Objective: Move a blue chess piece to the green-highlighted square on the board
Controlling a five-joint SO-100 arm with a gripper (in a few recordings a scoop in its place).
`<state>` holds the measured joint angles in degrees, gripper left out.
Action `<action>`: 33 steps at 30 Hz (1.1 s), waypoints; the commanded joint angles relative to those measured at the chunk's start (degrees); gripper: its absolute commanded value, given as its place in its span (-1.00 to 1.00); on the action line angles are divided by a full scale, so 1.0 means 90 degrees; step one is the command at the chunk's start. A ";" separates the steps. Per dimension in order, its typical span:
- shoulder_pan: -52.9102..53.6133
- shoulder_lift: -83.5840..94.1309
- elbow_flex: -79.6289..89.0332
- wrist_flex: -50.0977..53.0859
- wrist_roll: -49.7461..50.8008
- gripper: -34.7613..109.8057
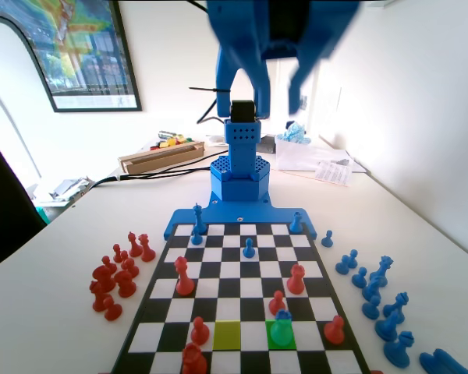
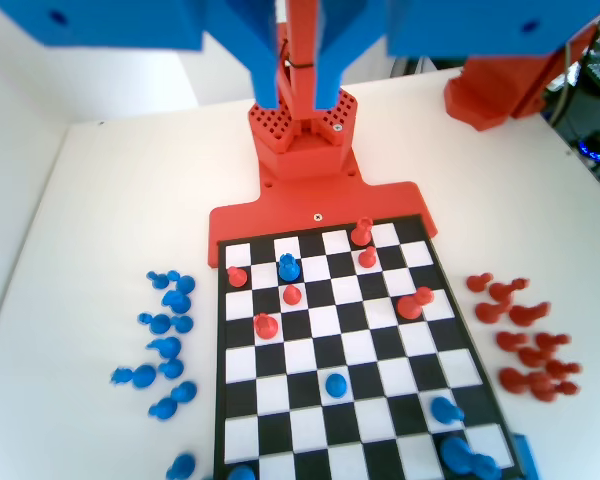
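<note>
Blue chess piece [image 1: 280, 328], short and squat in moulded plastic, stands on the bright green-highlighted square [image 1: 281, 336] in the fixed view, near the close end of the black-and-white chequered board [image 1: 242, 292]. It looks upright and inside the square's edges, tinted green where it overlaps the colour. A paler lime square [image 1: 227, 334] lies in the same row, one white square between the two. A small red pawn [image 1: 277, 302] stands just behind the blue piece, another red piece [image 1: 335, 329] a little to its right in this picture.

The blue two-finger tool [image 1: 279, 89] hangs high at the picture's top, blurred, its jaws nearly shut and nothing held. It is well apart from the piece, up over the board's far half.

Wrist view: the jaws come down from the top edge, the tool [image 2: 298, 90] nearly shut and empty. No green shows on the board [image 2: 400, 415] here. The squat blue piece [image 2: 288, 268] stands in the second row from the far end, left of centre, a red pawn [image 2: 292, 294] just below it. It sits well below the tool and apart from it.

Judgement: the placement looks made and the step in hand is the retreat. Doing it well means going straight up and back, clear of the red pieces crowding that corner, so nothing gets clipped. Spare blue pieces [image 2: 165, 345] lie on the white surface [image 2: 110, 200] to the left of the board.
</note>
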<state>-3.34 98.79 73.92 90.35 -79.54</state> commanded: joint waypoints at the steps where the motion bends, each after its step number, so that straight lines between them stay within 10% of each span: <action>1: 0.0000 0.1797 0.0410 0.0215 -0.0312 -0.49; 33: 0.0068 0.8066 0.5439 0.0176 -0.2227 -0.51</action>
<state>-1.85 168.05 121.20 93.16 -98.53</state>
